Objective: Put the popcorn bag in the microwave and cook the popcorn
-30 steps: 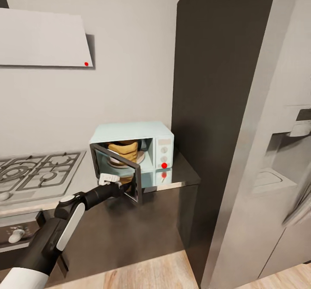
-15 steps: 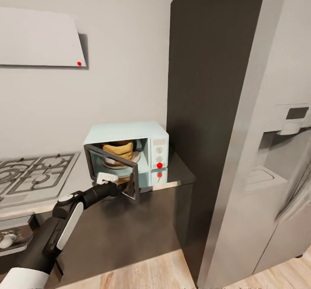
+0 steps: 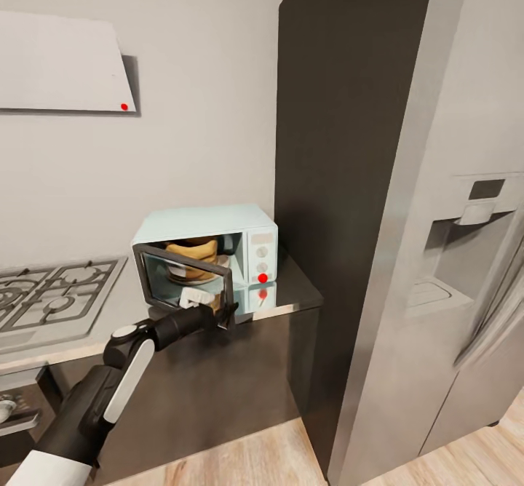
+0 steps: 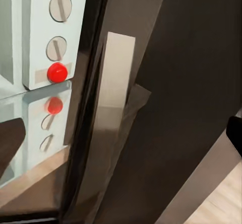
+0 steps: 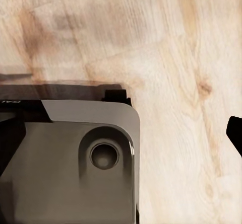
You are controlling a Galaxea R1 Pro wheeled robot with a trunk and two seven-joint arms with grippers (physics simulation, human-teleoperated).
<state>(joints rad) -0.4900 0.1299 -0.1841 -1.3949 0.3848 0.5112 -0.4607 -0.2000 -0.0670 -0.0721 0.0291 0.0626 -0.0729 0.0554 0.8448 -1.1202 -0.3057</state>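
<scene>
Overhead, the popcorn bag (image 3: 191, 259) sits inside the microwave (image 3: 206, 253) on the surface (image 3: 291, 293); the left gripper (image 3: 218, 314) is at the half-open door's near edge, grip state unclear. Left wrist: knob panel (image 4: 50, 35) just beyond. Right wrist: wood floor (image 5: 166, 43)

Even, soft render light w/ faint shadows; glossy countertop (image 3: 291, 293) mirrors the microwave (image 3: 207, 253) (slightly blurry).

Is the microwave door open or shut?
Partly open. The microwave door swings out at an angle, and the popcorn bag shows inside behind it. The left gripper sits at the door's edge.
</scene>
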